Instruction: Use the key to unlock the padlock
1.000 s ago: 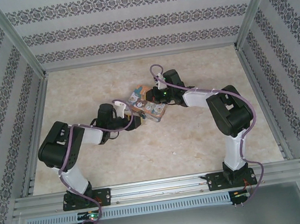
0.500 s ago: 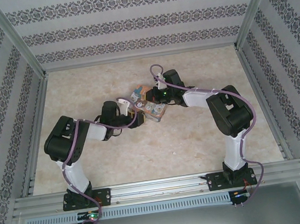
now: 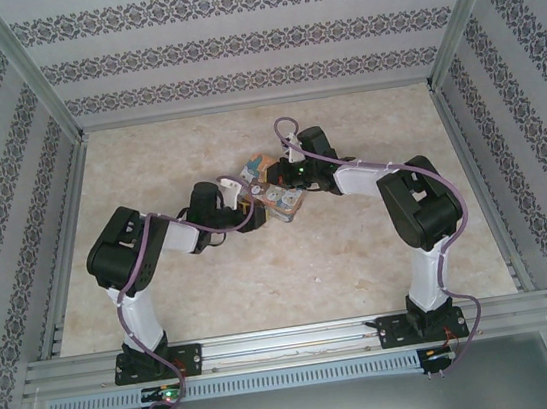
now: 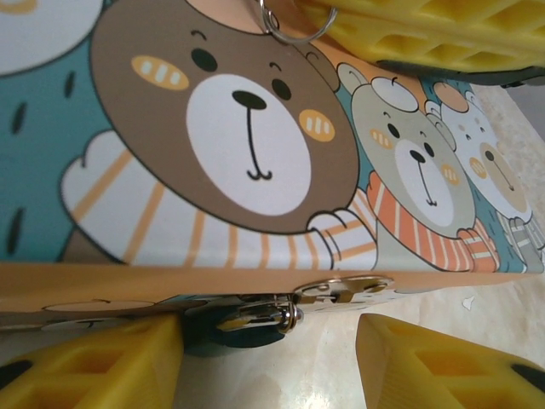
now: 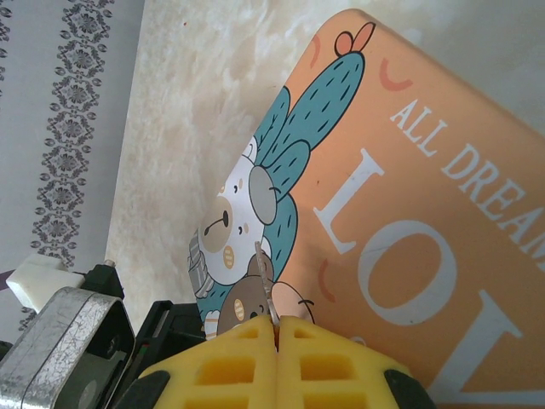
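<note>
Padlock (image 4: 243, 322), small, rigid and slippery, hangs under the tin's (image 4: 255, 170) latch between the parted left claw (image 4: 272, 362) pads; right claw (image 5: 277, 341) pinched on the key (image 5: 266, 290); grip its body.

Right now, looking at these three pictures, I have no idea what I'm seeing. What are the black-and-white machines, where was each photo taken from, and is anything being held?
The machines are two robot arms bolted at the near edge of a beige stone-patterned table. One picture looks down from above. The other two come from small cameras on each arm's wrist, so you see that arm's own yellow fingers. On the table sits a rectangular orange-and-teal tin with cartoon bears. The left gripper is open, with its fingers on either side of a tiny teal padlock with a silvery shackle, which hangs at the tin's clasp. The right gripper is shut on a thin silvery key, close by the tin.
</note>
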Robot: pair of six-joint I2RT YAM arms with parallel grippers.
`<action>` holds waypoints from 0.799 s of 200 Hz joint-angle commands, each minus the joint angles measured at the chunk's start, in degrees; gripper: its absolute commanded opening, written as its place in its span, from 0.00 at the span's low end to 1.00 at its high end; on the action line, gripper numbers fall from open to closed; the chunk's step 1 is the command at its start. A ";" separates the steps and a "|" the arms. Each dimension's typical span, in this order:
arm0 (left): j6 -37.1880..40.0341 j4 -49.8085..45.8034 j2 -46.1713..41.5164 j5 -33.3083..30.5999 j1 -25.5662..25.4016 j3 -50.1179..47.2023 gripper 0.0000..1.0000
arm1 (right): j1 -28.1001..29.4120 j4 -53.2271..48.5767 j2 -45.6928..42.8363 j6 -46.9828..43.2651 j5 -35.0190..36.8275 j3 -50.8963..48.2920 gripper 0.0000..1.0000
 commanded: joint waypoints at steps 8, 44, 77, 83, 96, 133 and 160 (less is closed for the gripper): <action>1.52 -0.52 1.38 0.92 -2.91 1.10 0.54 | 0.91 -8.05 1.83 -0.87 0.64 -2.01 0.00; 1.11 -0.45 1.56 0.17 -3.61 1.36 0.51 | 0.96 -8.05 1.92 -0.87 0.55 -2.02 0.00; 0.85 -0.43 1.96 -0.83 -4.33 1.54 0.49 | 0.98 -8.06 1.83 -0.87 0.55 -2.18 0.00; 0.85 -0.32 2.03 -1.00 -4.50 1.53 0.49 | 0.98 -8.09 1.79 -0.88 0.55 -2.14 0.00; 0.77 -0.07 2.15 -1.36 -4.76 1.45 0.49 | 0.98 -8.10 1.66 -0.97 0.60 -2.26 0.00; -0.62 1.71 2.28 -1.25 -5.14 0.82 0.46 | 0.98 -8.37 1.61 -1.04 0.64 -2.25 0.00; -3.52 4.57 1.81 -0.47 -5.16 -0.03 0.45 | 0.96 -8.45 1.68 -1.04 0.64 -2.19 0.00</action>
